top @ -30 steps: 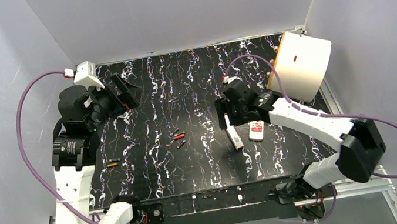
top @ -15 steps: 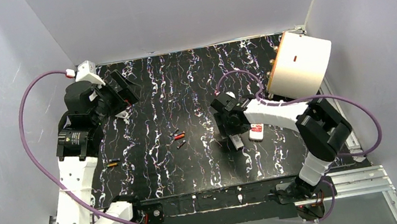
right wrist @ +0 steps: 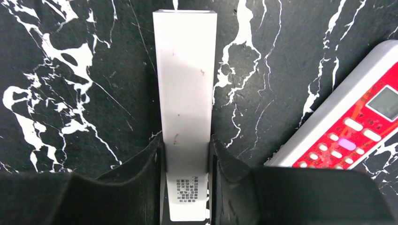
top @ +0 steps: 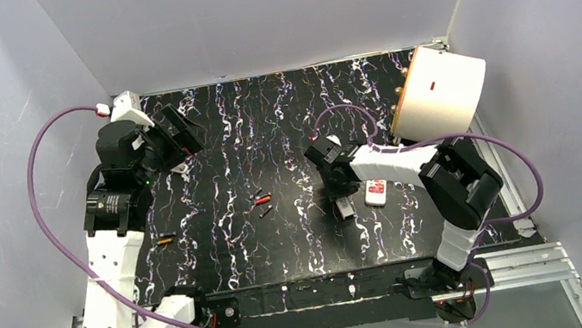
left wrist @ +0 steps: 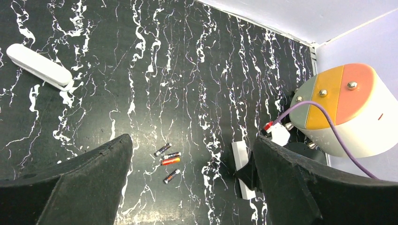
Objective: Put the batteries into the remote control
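Observation:
A long white remote control lies back-up on the black marbled table, also seen as the white remote right of centre. My right gripper is down over it, both fingers pressed against its long sides; in the top view the right gripper hides its far end. Several batteries lie loose at mid-table, the same batteries sitting left of the remote. Another battery lies far left. My left gripper hangs open high above the table; the left gripper is at the back left.
A second remote with a red button face lies just right of the held one, the same red remote. A small white oblong piece lies at the back left. A large white drum stands at the back right.
My right gripper has lowered over the white remote and closed its fingers onto its sides, and the right elbow has swung in. The left arm has barely shifted.

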Controlling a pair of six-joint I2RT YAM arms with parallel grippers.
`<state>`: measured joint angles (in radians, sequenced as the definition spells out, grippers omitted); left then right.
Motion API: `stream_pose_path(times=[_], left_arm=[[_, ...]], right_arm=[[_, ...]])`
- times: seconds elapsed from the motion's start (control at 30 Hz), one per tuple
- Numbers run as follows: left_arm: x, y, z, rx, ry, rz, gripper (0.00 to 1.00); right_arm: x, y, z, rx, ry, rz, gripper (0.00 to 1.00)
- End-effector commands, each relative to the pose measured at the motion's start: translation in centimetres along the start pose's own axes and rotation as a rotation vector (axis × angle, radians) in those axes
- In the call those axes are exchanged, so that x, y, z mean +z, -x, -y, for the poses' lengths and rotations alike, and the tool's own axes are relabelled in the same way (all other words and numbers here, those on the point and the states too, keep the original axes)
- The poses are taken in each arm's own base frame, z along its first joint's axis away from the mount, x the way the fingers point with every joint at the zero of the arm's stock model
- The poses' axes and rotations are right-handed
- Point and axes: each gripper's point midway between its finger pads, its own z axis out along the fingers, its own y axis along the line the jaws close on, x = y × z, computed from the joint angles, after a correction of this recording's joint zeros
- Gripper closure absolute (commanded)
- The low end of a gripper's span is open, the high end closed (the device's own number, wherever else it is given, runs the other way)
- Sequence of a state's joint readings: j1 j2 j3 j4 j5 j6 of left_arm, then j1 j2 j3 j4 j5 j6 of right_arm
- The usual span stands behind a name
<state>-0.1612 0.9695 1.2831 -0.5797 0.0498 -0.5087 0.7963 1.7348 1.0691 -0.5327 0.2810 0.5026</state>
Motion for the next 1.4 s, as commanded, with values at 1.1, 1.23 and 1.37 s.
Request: stream_pose_path(times=[1.1, 1.23, 1.37], left_arm=[[-7.7, -6.4, 17.1, -0.136, -0.981, -0.314, 0.02], [-6.4, -6.1, 18.0, -0.199, -0.939, -0.323, 0.02], [-5.4, -6.1, 19.0, -0.240, -0.925, -0.344, 0.10]], right_arm=[[-40.1, 17.7, -8.5, 0.303, 1.600, 0.800, 0.72], [-38.5, 18.6, -8.4, 0.414, 1.463, 0.767, 0.71], [-36.2, 19.0, -7.8, 0.565, 1.331, 0.707, 0.71]])
